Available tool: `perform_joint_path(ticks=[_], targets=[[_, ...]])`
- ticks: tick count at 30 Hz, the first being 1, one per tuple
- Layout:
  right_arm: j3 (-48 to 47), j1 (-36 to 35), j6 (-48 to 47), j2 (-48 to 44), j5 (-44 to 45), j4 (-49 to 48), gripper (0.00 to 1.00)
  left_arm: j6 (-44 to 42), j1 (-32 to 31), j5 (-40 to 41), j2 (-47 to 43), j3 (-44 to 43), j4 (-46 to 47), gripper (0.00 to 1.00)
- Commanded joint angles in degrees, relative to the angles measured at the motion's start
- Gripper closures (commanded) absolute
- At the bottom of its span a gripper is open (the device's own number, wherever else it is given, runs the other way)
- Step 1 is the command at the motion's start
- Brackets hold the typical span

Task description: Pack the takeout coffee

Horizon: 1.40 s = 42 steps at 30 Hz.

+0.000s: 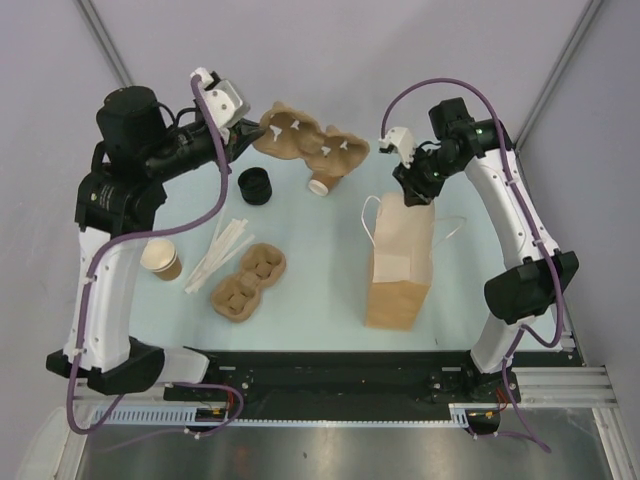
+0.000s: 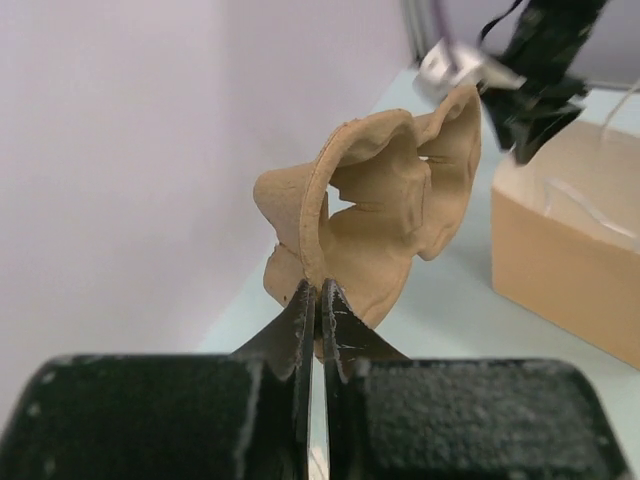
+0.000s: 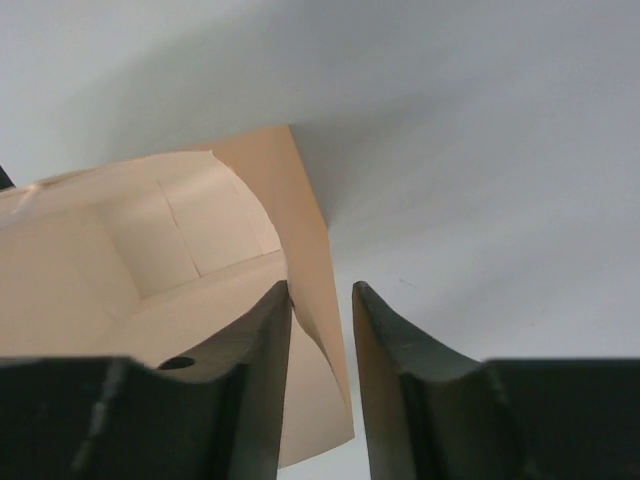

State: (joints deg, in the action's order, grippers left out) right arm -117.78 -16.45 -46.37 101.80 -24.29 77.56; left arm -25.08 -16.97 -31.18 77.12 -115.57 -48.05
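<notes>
My left gripper is shut on the rim of a brown pulp cup carrier, held tilted above the table's far side. A small brown paper cup with a pale end lies on its side just below that carrier. No black lid shows on it, so I cannot tell whether it is the takeout coffee. The brown paper bag stands with its mouth facing up. My right gripper is open at that mouth, its fingers on either side of the bag's upper wall.
A stack of black lids stands left of the small cup. A lidless tan cup stands at the left, with white sticks beside it. A second pulp carrier lies in front. The bag's handles loop out sideways.
</notes>
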Motion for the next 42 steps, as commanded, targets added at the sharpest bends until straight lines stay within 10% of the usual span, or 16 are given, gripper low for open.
perform_joint_path(ticks=[1, 5, 15, 42], targets=[[0.10, -0.51, 0.75, -1.96, 1.09, 7.87, 0.71, -7.95, -9.97, 4.26, -1.63, -7.90, 0.60, 0.95], [-2.46, -1.56, 2.42, -2.39, 0.47, 8.05, 1.00, -14.20, -21.68, 12.79, 2.67, -16.95, -7.47, 0.96], [-2.02, -4.29, 5.76, -6.96, 3.02, 7.08, 1.00, -33.18, -48.84, 41.18, 4.96, -11.88, -10.04, 0.99], [2.20, -12.64, 11.74, -11.97, 7.24, 4.44, 1.00, -38.55, -61.43, 49.73, 17.96, -9.85, -29.54, 0.94]])
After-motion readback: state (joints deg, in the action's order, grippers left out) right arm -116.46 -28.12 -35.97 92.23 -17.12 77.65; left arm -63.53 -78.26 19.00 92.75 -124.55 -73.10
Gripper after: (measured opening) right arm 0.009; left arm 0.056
